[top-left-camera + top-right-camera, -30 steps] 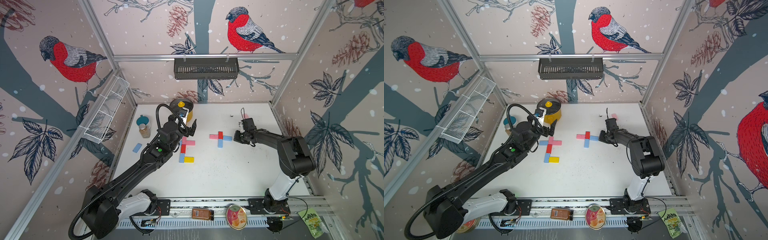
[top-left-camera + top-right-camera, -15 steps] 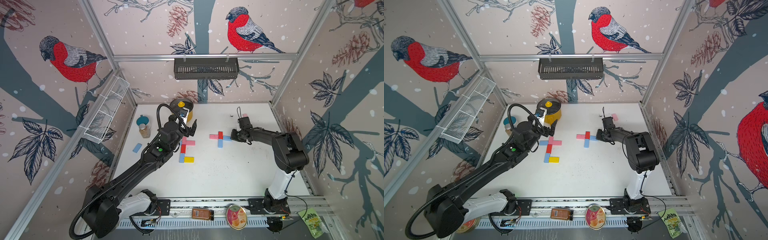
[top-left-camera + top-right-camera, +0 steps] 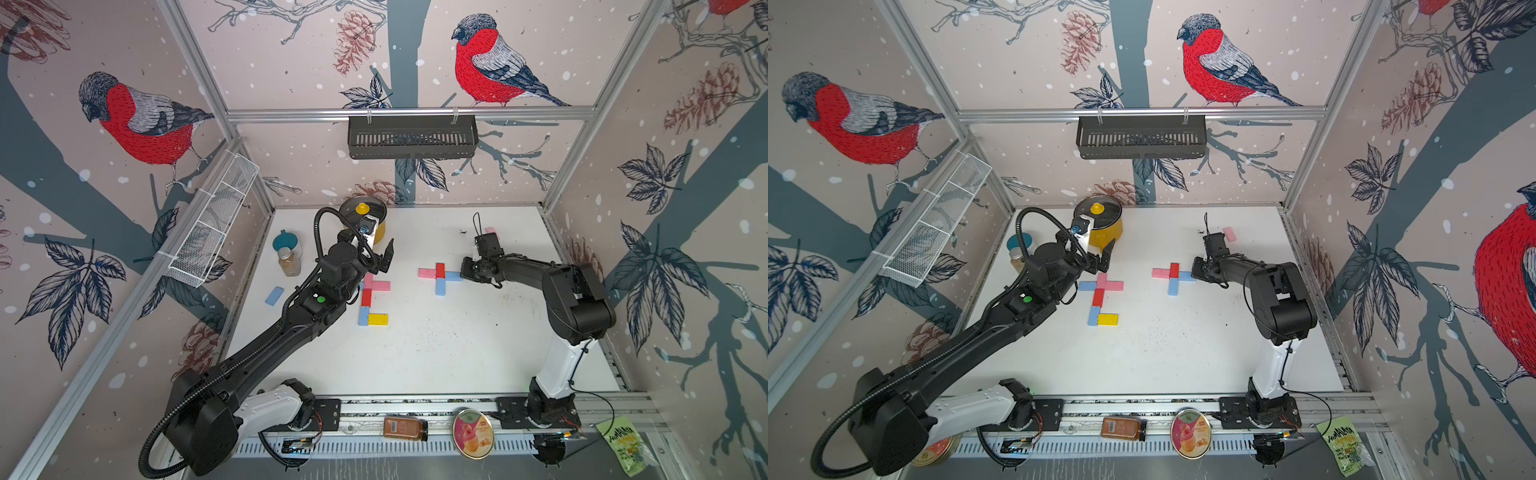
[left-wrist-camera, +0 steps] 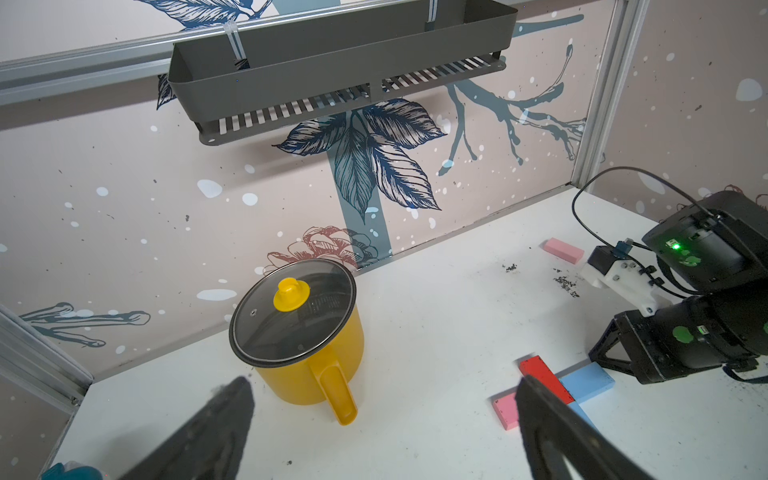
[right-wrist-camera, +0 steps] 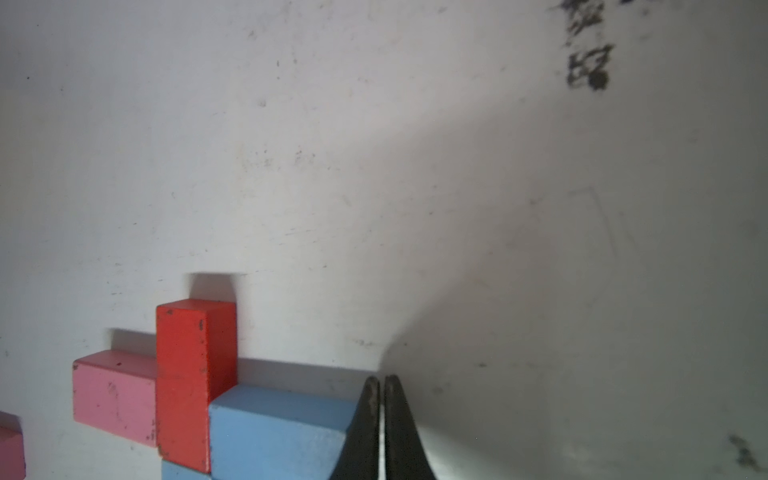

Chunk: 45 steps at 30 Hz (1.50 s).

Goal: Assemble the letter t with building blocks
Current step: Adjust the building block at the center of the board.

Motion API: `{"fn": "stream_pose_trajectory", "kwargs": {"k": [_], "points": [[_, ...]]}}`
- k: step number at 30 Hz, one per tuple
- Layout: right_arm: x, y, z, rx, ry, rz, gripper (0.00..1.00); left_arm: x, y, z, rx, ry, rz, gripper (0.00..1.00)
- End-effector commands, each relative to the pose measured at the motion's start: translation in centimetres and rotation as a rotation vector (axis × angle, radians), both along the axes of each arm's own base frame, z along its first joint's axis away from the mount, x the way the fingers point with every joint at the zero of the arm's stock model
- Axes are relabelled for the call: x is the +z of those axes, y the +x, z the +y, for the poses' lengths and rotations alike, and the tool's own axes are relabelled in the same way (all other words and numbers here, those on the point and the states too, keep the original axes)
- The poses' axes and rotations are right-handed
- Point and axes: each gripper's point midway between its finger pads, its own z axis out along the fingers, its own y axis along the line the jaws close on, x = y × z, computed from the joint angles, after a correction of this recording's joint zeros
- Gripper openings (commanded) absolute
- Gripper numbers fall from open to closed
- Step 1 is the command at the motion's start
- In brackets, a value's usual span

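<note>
1. Right gripper (image 5: pixel 381 382): fingers pressed together, tips at the right end edge of the light blue brick (image 3: pixel 454 276), right arm of the cross of building blocks (image 3: pixel 440 271) at mid-table.
2. Left gripper (image 4: pixel 382 382): fingers spread wide, empty, between the yellow pot (image 4: pixel 307 365) and the left block letter (image 3: pixel 366 297).
3. Bare white table (image 3: pixel 436 353) between both assemblies and along the near side.
4. Compared with one second ago: right gripper closer to the cross; left arm unmoved.

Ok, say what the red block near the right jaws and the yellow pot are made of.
Red block: probably painted wood, matte; small chips speckle its edges. Yellow pot: smooth and glossy, plastic or enamelled metal; its lid looks like clear glass.
</note>
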Motion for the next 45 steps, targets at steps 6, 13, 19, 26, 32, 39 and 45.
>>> {"fn": "stream_pose_trajectory", "kwargs": {"k": [6,13,19,26,32,39,45], "points": [[0.4,-1.7,-1.9,-0.035,-0.044,0.024,0.11,0.8,0.0,-0.3,-0.009,-0.007,-0.029,0.98],[3.3,-1.3,-3.6,-0.071,-0.041,-0.045,0.17,1.0,-0.1,-0.3,-0.011,-0.008,-0.033,0.98],[5.3,-1.6,-2.5,-0.015,0.027,-0.085,0.18,1.2,-0.2,-0.3,-0.010,-0.008,-0.037,0.98],[4.4,-5.0,0.9,0.041,0.054,-0.059,0.13,1.3,-0.2,-0.4,-0.013,-0.011,-0.038,0.98],[3.2,-7.0,3.8,0.090,0.071,-0.035,0.12,1.3,-0.2,-0.4,-0.016,-0.013,-0.037,0.98],[1.5,-7.5,5.9,0.121,0.064,-0.003,0.12,1.4,-0.3,-0.4,-0.018,-0.014,-0.038,0.98],[1.1,-7.2,6.9,0.136,0.063,0.005,0.11,1.5,-0.4,-0.4,-0.017,-0.014,-0.042,0.98]]}}
